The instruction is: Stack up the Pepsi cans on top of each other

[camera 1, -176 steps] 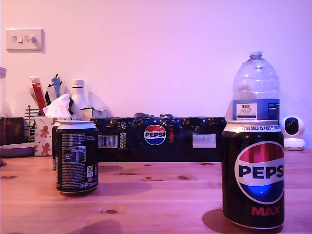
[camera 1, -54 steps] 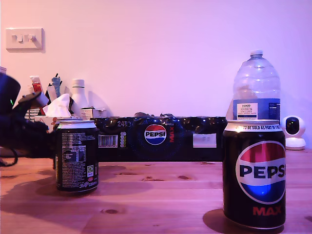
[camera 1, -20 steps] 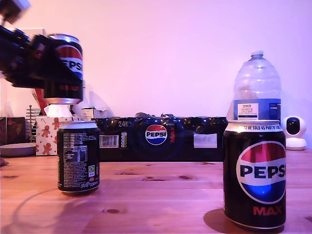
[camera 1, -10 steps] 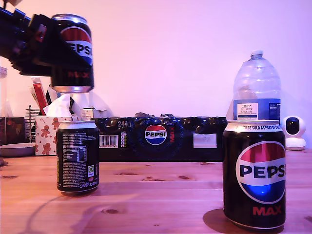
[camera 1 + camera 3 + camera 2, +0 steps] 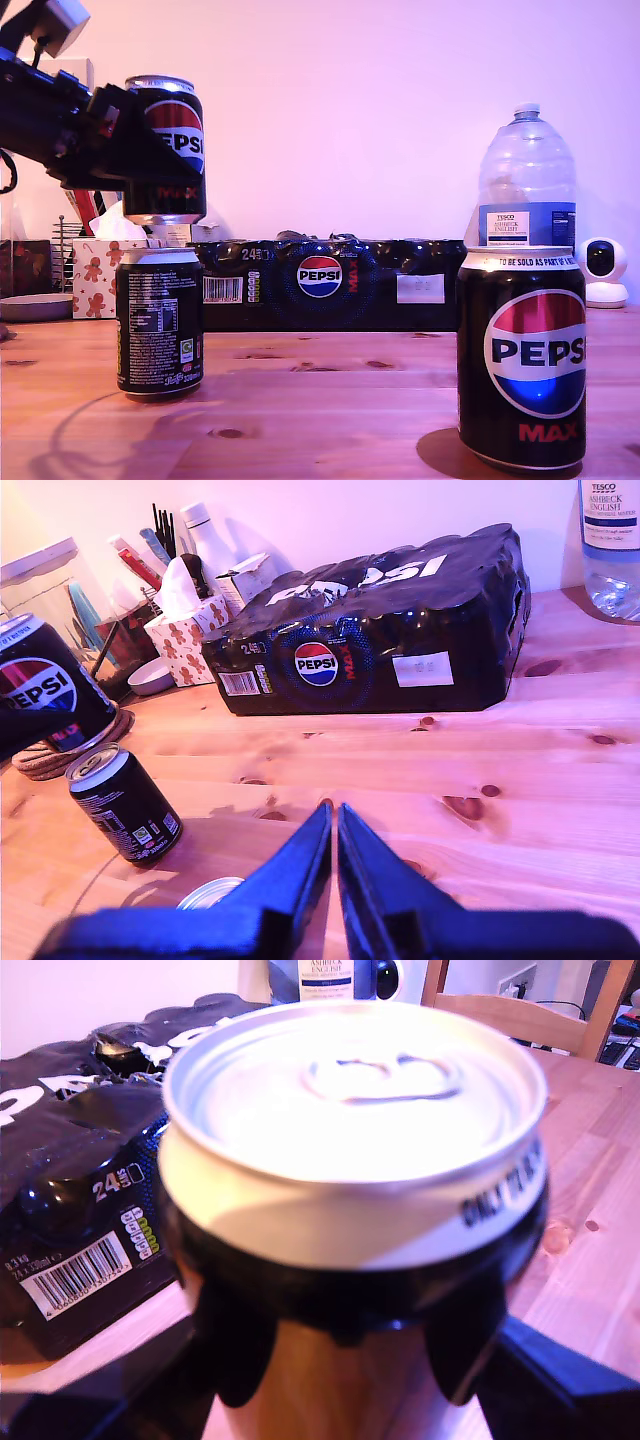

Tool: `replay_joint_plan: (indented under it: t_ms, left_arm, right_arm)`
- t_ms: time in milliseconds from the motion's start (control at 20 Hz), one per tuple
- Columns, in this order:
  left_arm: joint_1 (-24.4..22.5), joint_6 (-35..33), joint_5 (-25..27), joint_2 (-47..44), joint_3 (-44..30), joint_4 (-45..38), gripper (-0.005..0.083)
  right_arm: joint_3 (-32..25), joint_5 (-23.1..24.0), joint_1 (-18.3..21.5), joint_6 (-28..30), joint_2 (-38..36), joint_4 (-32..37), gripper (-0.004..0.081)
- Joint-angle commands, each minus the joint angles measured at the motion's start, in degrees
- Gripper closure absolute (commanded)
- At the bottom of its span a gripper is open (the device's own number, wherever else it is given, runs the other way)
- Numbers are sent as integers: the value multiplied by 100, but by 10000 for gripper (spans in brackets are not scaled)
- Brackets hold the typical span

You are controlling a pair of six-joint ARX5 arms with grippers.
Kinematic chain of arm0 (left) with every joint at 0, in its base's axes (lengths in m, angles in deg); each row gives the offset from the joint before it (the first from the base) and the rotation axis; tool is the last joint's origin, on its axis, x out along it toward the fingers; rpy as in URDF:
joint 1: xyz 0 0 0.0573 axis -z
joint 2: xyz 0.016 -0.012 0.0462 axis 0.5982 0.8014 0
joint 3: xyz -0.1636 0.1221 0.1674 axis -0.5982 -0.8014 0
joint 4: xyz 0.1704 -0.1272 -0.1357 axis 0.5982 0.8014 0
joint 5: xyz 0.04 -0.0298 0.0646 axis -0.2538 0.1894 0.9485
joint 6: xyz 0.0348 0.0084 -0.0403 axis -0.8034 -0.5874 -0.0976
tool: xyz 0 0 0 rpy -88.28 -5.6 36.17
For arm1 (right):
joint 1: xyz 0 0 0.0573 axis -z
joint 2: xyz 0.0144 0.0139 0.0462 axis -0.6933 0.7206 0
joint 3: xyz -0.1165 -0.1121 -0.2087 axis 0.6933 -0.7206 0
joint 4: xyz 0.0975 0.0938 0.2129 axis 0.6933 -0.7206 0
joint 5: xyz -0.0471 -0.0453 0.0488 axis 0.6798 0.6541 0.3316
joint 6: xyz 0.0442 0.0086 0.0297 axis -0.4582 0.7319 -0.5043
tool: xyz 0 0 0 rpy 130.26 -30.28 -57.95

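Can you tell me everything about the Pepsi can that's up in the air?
The lifted Pepsi can is small and black, looks like shiny metal, and has a silver rim and a red, white and blue globe logo. It is upright, with my first hand shut on its side, coming from the exterior view's left. It hangs just above the standing can on the wooden table, with only a thin gap between them. The first wrist view shows its closed silver top and pull tab.
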Motion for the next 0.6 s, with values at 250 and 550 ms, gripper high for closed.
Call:
replay_joint_plan:
  t_ms: [250,550]
  left_arm:
    - [7,-42,-85,-55,-448,-634,364]
    - [2,-44,-83,-52,-468,-627,364]
  right_arm:
    - [66,-7,-26,31,33,57,780]
    - [66,-11,-26,28,35,57,780]
